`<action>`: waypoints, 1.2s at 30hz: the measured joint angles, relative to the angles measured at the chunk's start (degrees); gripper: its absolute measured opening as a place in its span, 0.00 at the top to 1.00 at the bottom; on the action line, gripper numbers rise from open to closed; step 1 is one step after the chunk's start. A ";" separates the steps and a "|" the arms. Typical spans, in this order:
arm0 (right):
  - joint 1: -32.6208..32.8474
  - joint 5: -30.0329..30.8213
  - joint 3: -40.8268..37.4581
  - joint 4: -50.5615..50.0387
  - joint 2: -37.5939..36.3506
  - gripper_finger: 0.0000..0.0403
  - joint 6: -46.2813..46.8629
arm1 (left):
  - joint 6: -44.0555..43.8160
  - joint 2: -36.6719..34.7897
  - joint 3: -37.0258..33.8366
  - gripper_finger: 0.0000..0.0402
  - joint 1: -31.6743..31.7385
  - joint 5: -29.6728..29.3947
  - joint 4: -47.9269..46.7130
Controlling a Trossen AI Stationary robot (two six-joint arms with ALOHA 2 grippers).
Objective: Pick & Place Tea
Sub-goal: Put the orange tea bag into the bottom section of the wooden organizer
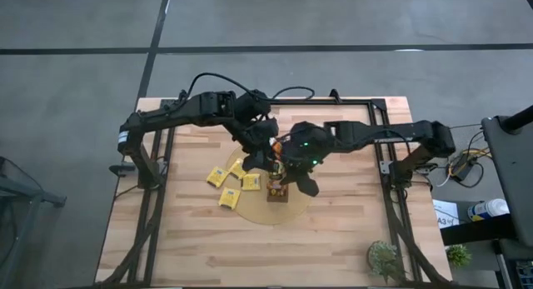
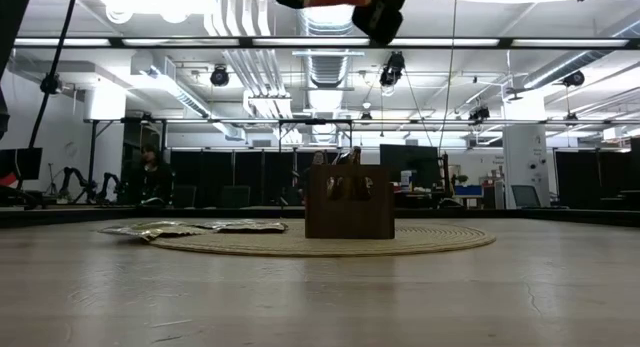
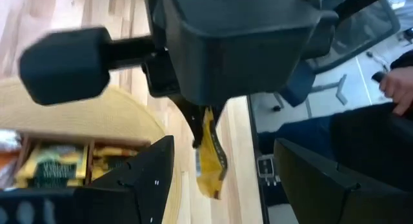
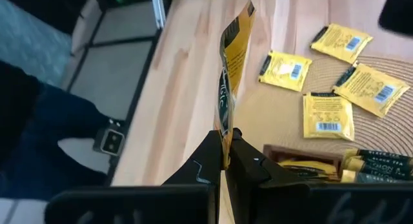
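**Sachet held above the tray, ready to be handed to the left gripper**

A flat yellow paper tea sachet [image 4: 231, 75] is pinched edge-on by the right gripper [image 4: 226, 161], whose jaws are closed tightly on its upper edge. It is carried well above the small dark-brown wooden tray [image 1: 276, 191], which stands on the round tan woven mat [image 1: 250, 214] on the pale wooden surface [image 1: 350, 231]. In the left wrist view the same sachet hangs below the right gripper, just beside the tray's end. The left gripper [image 3: 219, 179] hovers close by, above the mat next to the tray, with its jaws spread wide and nothing between them.

Dark green and yellow sachets [image 4: 377, 162] already stand in the tray's compartments. Four loose yellow sachets [image 1: 236, 181] lie flat, partly on the mat and partly on the bare wood, just beside the tray on its left-arm side.

For the step to go well, the sachet should be kept upright and its free edge lined up with the left gripper's open jaws before they close. The later descent into the tray is best kept straight, so that the packets already stored are not bent. Release by the right gripper should be made only once the left jaws have closed on the sachet. The two arms are crowded over the tray, so clearance should be watched.
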 joint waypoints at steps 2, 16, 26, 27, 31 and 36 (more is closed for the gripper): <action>-0.05 -0.02 2.17 -2.81 1.81 0.98 -1.34 | 0.43 0.00 0.00 0.35 -0.28 -0.06 -2.20; -2.04 0.00 6.49 -3.64 3.83 0.98 -2.14 | 1.87 0.00 -1.18 0.35 -3.39 -4.15 -8.25; -1.92 -0.01 6.50 -3.56 4.05 0.98 -2.03 | 0.51 0.07 -2.14 0.36 -3.74 -6.88 -5.74; -1.91 -0.02 6.49 -3.56 4.05 0.98 -2.01 | 0.56 0.07 -2.21 0.36 -3.72 -7.41 -5.72; -1.91 0.00 6.50 -3.56 4.05 0.98 -2.08 | 0.62 0.07 -2.75 0.45 -3.72 -9.80 -5.67; -1.87 0.00 6.50 -3.50 4.05 0.98 -2.10 | 2.37 0.07 -2.78 0.76 -3.74 -10.53 -5.58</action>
